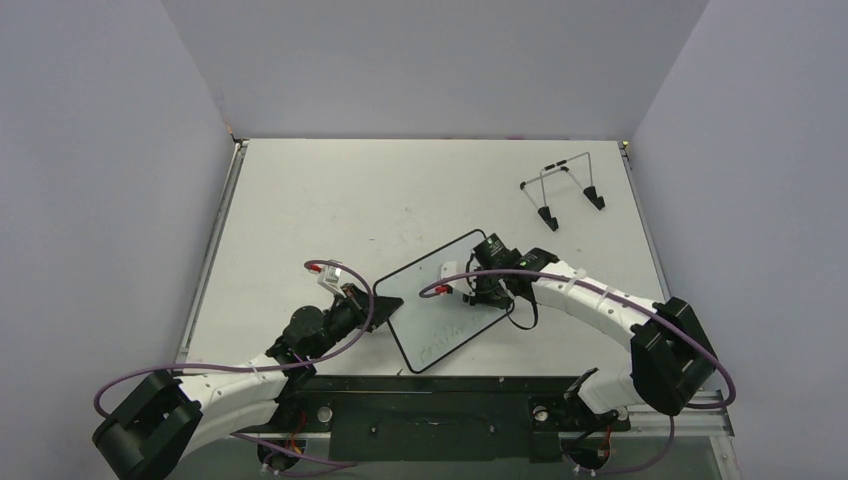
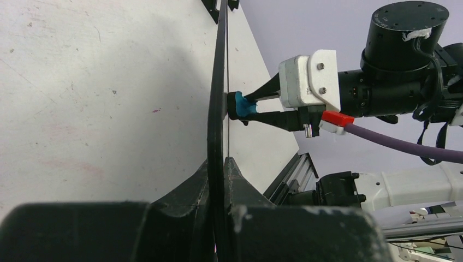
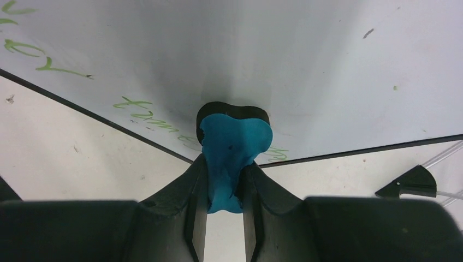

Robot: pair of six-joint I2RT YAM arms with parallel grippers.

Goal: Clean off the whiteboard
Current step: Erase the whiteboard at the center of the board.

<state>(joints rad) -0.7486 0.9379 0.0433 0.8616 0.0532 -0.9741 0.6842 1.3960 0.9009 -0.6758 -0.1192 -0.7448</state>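
Right pincer [image 3: 224, 183] clamps one blue eraser [image 3: 233, 141] against one whiteboard [image 1: 432, 312]; left pincer [image 2: 219, 169] is closed on its edge. One wire stand [image 1: 547, 216] sits well apart on the desk [image 1: 330, 200].

wire stand [image 1: 547, 216], table's [image 1: 330, 200] far right corner

Eraser [image 3: 232, 144] against whiteboard [image 1: 425, 312]; stand [image 1: 547, 216] behind, rightward

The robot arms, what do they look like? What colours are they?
The left arm and the right arm are both made of white tube-like links joined by black round motors. A purple cable loops along each arm, with a small red plug at the wrist. The right wrist carries a white camera box. The left gripper and right gripper each have two black fingers.
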